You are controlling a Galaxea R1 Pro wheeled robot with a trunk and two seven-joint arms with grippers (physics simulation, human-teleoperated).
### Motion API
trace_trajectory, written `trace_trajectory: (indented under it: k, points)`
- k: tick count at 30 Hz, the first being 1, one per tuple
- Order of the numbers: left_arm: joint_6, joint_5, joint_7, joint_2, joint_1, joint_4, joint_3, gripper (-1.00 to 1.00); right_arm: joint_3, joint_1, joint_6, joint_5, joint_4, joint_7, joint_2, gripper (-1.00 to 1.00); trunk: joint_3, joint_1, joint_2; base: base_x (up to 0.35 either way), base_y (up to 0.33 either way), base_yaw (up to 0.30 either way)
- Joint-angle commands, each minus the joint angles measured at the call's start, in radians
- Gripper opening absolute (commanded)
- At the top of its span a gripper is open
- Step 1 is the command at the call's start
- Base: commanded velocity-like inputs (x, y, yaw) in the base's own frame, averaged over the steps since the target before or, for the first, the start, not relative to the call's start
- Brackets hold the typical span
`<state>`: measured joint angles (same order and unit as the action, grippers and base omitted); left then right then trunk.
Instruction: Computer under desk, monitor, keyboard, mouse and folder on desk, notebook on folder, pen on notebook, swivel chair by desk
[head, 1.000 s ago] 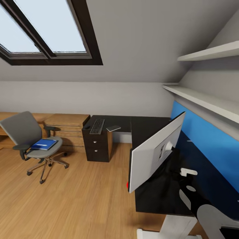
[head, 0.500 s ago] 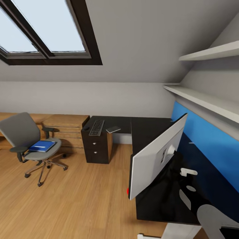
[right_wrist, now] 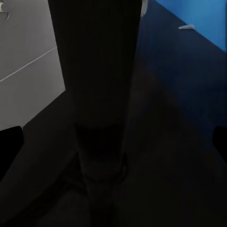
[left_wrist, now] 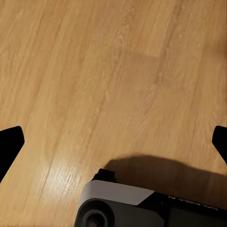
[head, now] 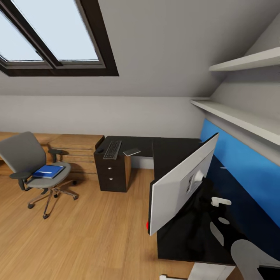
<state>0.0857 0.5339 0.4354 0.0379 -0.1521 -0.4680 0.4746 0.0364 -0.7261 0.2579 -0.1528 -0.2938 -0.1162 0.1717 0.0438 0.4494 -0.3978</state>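
Observation:
The white-backed monitor (head: 181, 182) stands tilted on the near end of the dark L-shaped desk (head: 171, 149), its back toward me. At the desk's far end lie the keyboard (head: 112, 149), the dark mouse (head: 100, 149) and a grey notebook (head: 132, 151). The blue folder (head: 48, 171) rests on the seat of the grey swivel chair (head: 23, 155), out on the floor at the left. My right gripper (right_wrist: 113, 142) is open, with the monitor's dark stand (right_wrist: 94, 94) between its fingers. My left gripper (left_wrist: 113, 142) hangs open over the wooden floor (left_wrist: 94, 71).
A dark drawer unit (head: 112, 173) stands under the desk's far end, beside a low wooden chest of drawers. A blue wall panel (head: 241, 163) and white shelves (head: 237, 116) run along the right. A small red thing (head: 147, 224) shows at the desk's edge below the monitor. My base (left_wrist: 123, 208) casts a shadow.
The whole view has drifted, so chair and drawers sit a little further left in the picture. The monitor's lower corner now reaches slightly lower and to the left.

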Motion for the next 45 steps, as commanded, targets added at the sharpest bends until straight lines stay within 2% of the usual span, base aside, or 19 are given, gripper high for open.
trace_trajectory:
  k: [1, 45]
  points:
    - [0.006, 0.011, 0.006, 0.000, -0.001, 0.000, 0.008, 1.00, -0.001, -0.001, 0.004, -0.010, 0.001, 0.001, 0.000, 1.00, 0.002, 0.001, -0.002, 0.000, -0.019, 0.000]
    - [0.006, 0.011, 0.006, 0.000, -0.001, 0.000, 0.008, 1.00, -0.003, -0.001, 0.005, -0.009, 0.001, 0.002, 0.000, 1.00, 0.002, 0.001, -0.002, 0.052, -0.015, 0.000]
